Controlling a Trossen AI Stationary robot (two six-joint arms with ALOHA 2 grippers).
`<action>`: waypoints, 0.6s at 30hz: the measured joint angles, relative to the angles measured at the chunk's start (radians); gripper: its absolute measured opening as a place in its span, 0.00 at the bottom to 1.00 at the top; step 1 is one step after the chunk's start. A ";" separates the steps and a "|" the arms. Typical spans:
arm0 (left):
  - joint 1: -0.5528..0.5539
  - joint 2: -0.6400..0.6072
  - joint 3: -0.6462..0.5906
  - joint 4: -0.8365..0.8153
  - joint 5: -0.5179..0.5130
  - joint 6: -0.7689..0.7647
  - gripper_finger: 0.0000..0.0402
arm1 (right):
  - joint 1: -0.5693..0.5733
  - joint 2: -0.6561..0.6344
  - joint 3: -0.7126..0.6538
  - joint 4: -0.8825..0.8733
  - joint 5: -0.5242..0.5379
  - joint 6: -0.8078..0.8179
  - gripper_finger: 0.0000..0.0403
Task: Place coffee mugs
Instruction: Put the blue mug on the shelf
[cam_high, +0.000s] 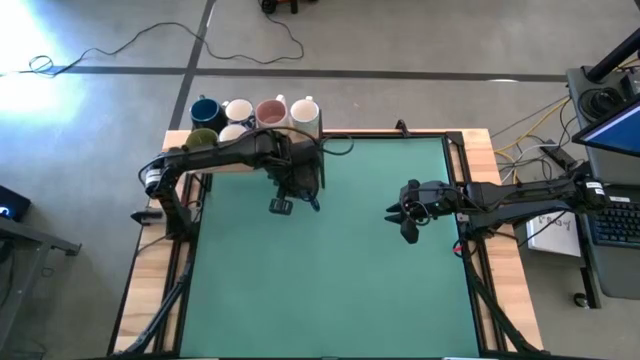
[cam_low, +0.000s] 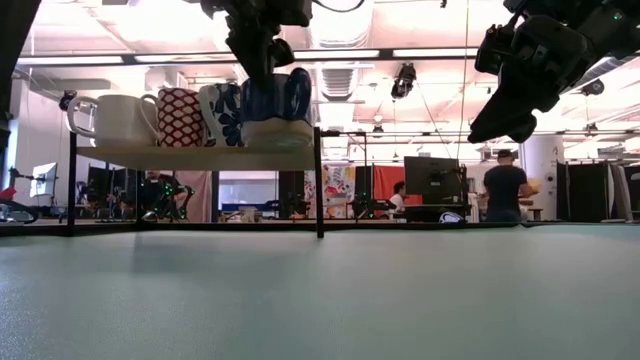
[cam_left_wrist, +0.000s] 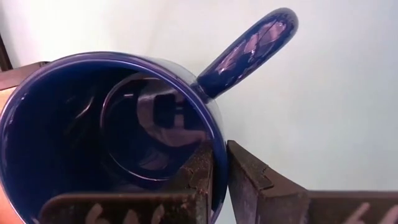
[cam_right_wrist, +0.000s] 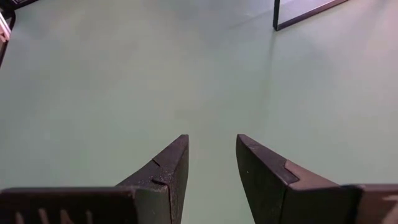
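1. Dark blue ceramic fills the left wrist view: the blue mug (cam_left_wrist: 112, 137) sits pinched at its rim, one of the left gripper's fingers (cam_left_wrist: 199, 180) inside the cup, the other outside the wall, handle sticking away over the green mat
2. From above, the left gripper (cam_high: 291, 190) hangs just in front of the shelf (cam_high: 335, 133) at the far left corner of the table, arm reaching in from the left edge
3. Level view now: the held mug (cam_low: 277, 110) is up at shelf height, right by the shelf's near post; whether its base touches the board is hard to call from here
4. On the shelf itself, a row of mugs: a dark blue one (cam_high: 207, 111), a cream one (cam_high: 238, 110), a pink-inside one (cam_high: 271, 112) and a white one (cam_high: 305, 112), with an olive-green one (cam_high: 203, 138) and another pale one (cam_high: 232, 132) in front, partly under the arm
5. Over on the right, the right gripper (cam_high: 408, 217) hovers above bare green mat (cam_high: 340, 280), well apart from the shelf, fingers (cam_right_wrist: 171, 168) spread with nothing between them
6. Behind the table, a person (cam_low: 505, 190) stands in the room, back turned
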 joint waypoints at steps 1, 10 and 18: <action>0.000 -0.002 0.000 0.000 0.003 0.000 0.03 | 0.000 0.000 0.000 0.000 0.000 0.000 0.31; 0.002 -0.015 0.014 -0.015 0.003 -0.004 0.03 | 0.000 0.000 0.000 0.000 0.000 0.000 0.31; 0.006 -0.016 0.040 -0.018 -0.016 0.001 0.03 | 0.000 0.000 0.000 0.000 0.000 0.000 0.31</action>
